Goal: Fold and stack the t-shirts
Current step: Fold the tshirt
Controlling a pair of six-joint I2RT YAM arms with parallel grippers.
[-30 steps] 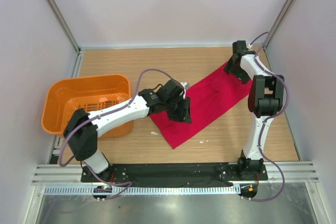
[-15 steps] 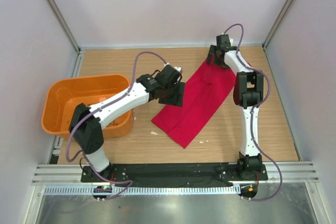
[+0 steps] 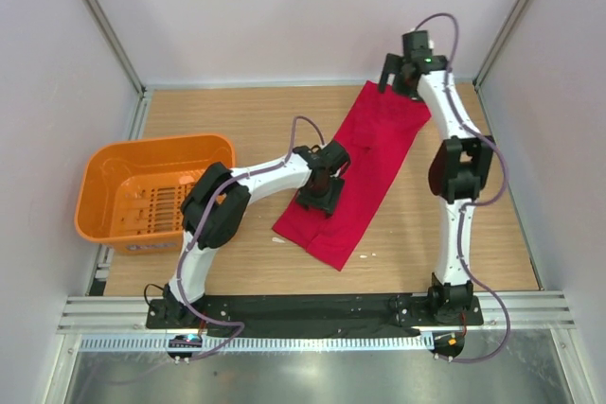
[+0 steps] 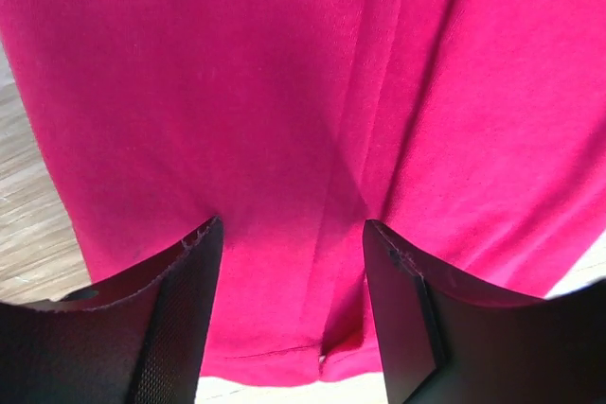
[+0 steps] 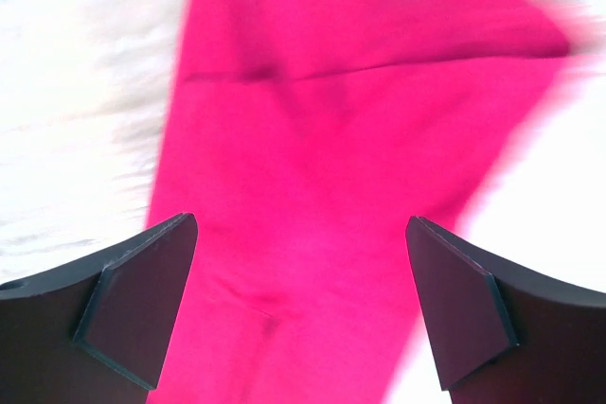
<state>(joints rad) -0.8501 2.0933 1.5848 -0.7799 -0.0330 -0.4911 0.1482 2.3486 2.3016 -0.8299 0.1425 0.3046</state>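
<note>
Over red t-shirt (image 3: 374, 153): left pincer (image 4: 291, 229) low mid-cloth, right pincer (image 5: 300, 224) stretched to far end; both apart.

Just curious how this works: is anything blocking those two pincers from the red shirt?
Nothing visible. The left pincer is open directly over the red t-shirt, the right pincer open over its far end; only cloth shows between their fingers.

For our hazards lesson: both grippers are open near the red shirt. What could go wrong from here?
The left gripper may pinch only the top layer of the t-shirt beside its crease, undoing the fold. The right gripper, its view blurred, may snag the far end and skew it.
</note>
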